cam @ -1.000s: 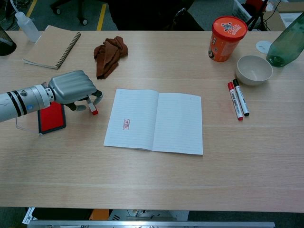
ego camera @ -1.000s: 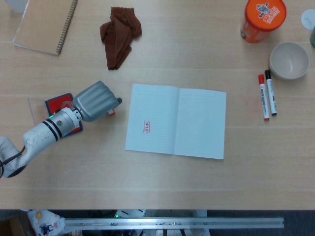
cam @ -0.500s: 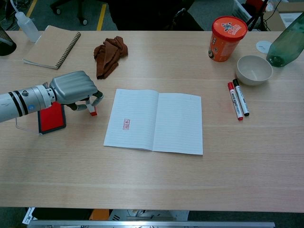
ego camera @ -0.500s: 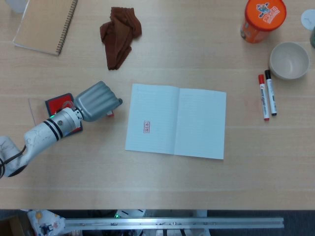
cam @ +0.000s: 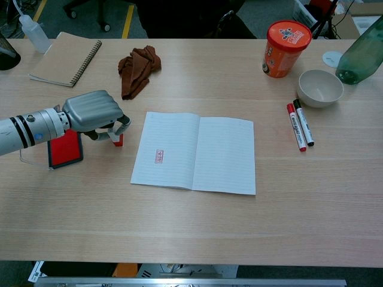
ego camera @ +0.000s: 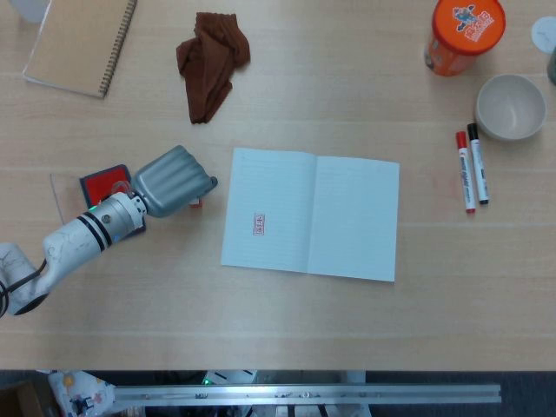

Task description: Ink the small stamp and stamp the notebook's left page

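Compared with a second ago, almost nothing is changing: the small stamp (cam: 118, 140) is still on the table (cam: 197, 233) just right of the ink pad (cam: 64, 148).

At the middle left of the frame the left hand (cam: 94, 111) is curling over the stamp, fingers (cam: 122, 122) pinching its upper part. In the head view the hand is hiding nearly all of it. The right hand is showing in neither view.

Handling looks easy but fiddly, judging by its looks: a light, rigid little block, red at the base, likely smooth plastic, best taken by its upper sides, well clear of the inked face. It is probably tipping easily.

Outward, the ink pad is lying flat, a red cushion in a shallow case. Toward the centre the notebook (cam: 222, 156) is lying open, thin pale lined paper, its left page (cam: 167, 140) already carrying a small red mark (cam: 159, 156).

At the upper left a crumpled brown cloth (cam: 137, 67) is lying soft and limp.
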